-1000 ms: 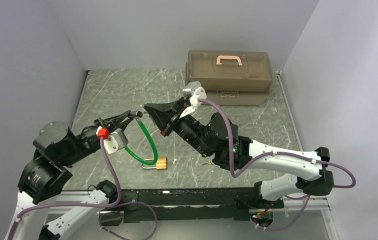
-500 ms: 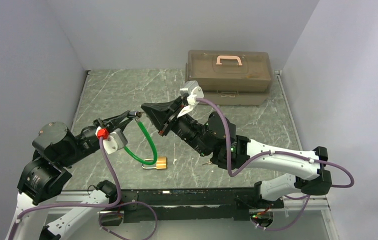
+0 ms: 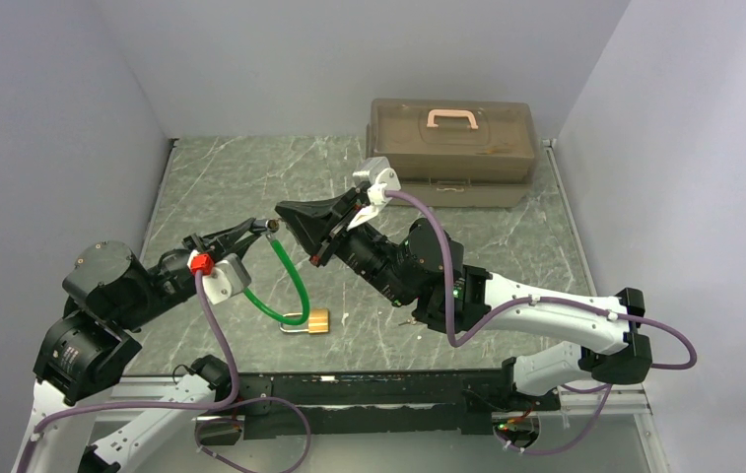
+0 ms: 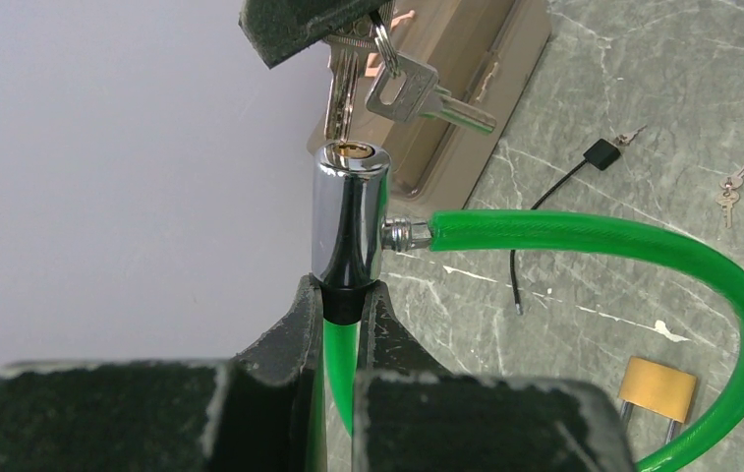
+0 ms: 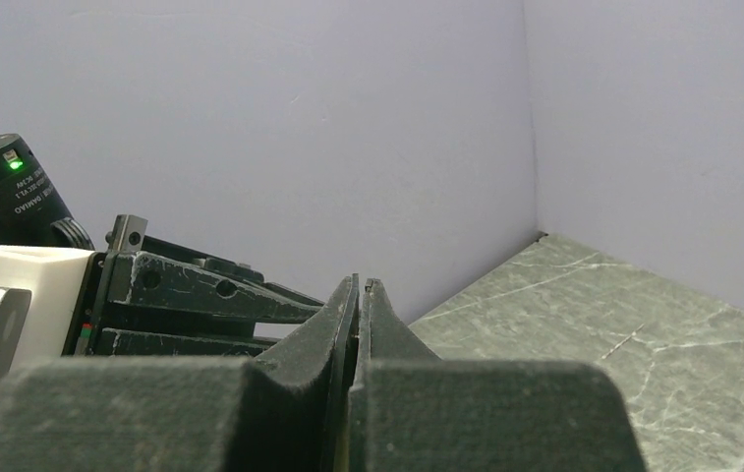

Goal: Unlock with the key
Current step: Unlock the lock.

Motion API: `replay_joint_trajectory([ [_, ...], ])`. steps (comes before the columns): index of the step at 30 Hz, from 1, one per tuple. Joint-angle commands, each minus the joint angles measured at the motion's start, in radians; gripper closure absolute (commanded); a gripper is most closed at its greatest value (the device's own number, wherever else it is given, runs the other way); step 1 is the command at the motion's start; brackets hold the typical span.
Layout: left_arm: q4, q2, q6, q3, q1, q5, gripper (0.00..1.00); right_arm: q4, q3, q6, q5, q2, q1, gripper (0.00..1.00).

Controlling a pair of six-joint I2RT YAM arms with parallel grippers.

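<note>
Left end effector (image 4: 341,297) clamps the chrome lock barrel (image 4: 348,211) keyhole-up, so the key (image 4: 341,84), pinched in the closed right end effector (image 3: 288,212), hangs just above the slot, seemingly not yet inserted.

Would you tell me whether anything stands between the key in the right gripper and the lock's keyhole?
Nothing visible does. The key, pinched by the right gripper, points down at the open keyhole atop the chrome cylinder held by the left gripper; the spare key on its ring dangles clear to the side.
</note>
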Motion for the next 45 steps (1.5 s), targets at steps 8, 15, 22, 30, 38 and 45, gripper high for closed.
replay_joint_trajectory([
  [8, 0.094, -0.02, 0.0, 0.037, 0.013, -0.03, 1.0, 0.0, 0.028, 0.047, 0.011, -0.01, 0.0, 1.0],
  [15, 0.09, -0.017, -0.008, 0.04, 0.016, -0.014, 1.0, -0.007, 0.042, 0.058, 0.025, 0.005, 0.0, 1.0],
  [22, 0.086, -0.014, 0.003, 0.035, 0.017, -0.017, 1.0, 0.009, 0.049, 0.057, 0.026, 0.007, -0.001, 1.0],
  [30, 0.106, -0.018, 0.043, -0.002, 0.017, -0.098, 1.0, 0.019, 0.038, 0.066, 0.026, -0.009, -0.002, 1.0],
  [38, 0.098, -0.009, 0.038, 0.007, 0.017, -0.086, 1.0, 0.05, 0.031, 0.063, 0.027, -0.009, -0.001, 1.0],
  [45, 0.09, -0.005, 0.026, 0.025, 0.016, -0.052, 1.0, 0.081, 0.04, 0.062, 0.017, 0.016, -0.001, 1.0],
])
